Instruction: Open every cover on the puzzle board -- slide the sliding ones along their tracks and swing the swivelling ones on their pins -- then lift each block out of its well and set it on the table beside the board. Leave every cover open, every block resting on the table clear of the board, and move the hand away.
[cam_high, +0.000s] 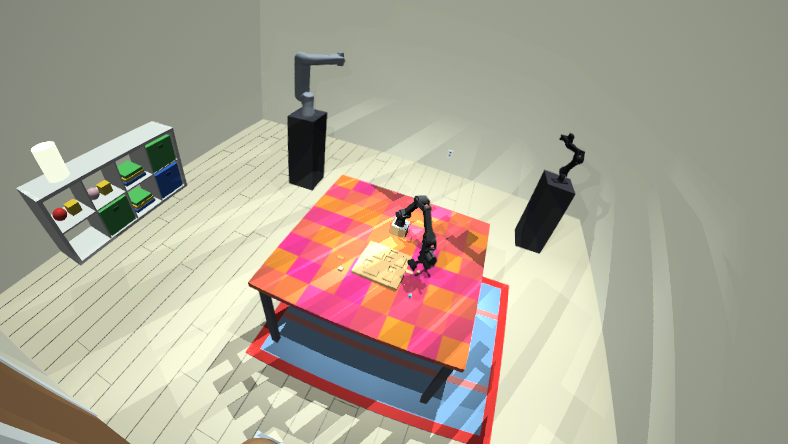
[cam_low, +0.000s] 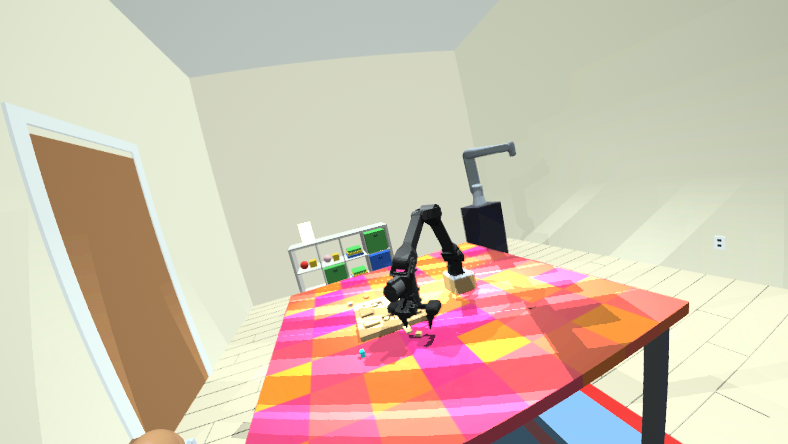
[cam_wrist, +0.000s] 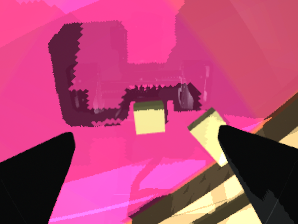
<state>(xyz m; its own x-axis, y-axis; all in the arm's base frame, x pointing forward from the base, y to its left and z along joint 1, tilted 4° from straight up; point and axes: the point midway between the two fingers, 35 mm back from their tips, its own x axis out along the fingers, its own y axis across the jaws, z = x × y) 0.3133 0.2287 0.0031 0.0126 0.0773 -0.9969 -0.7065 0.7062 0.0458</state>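
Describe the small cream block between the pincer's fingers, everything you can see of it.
The block is a small, pale cream cube, plain and matte like painted wood. It rests flat on the pink table, just off the board. The open pincer straddles it without touching; a dark shadow lies behind it.

A checkered pink-and-orange bench (cam_high: 308, 286) is carrying a tan puzzle board (cam_high: 370, 270) near its middle. The black arm (cam_high: 425, 231) is bending down from its base block (cam_high: 399, 227), its claw (cam_high: 414, 268) hanging spread wide at the board's right edge. A cyan block (cam_high: 409, 296) is lying toward the near edge.
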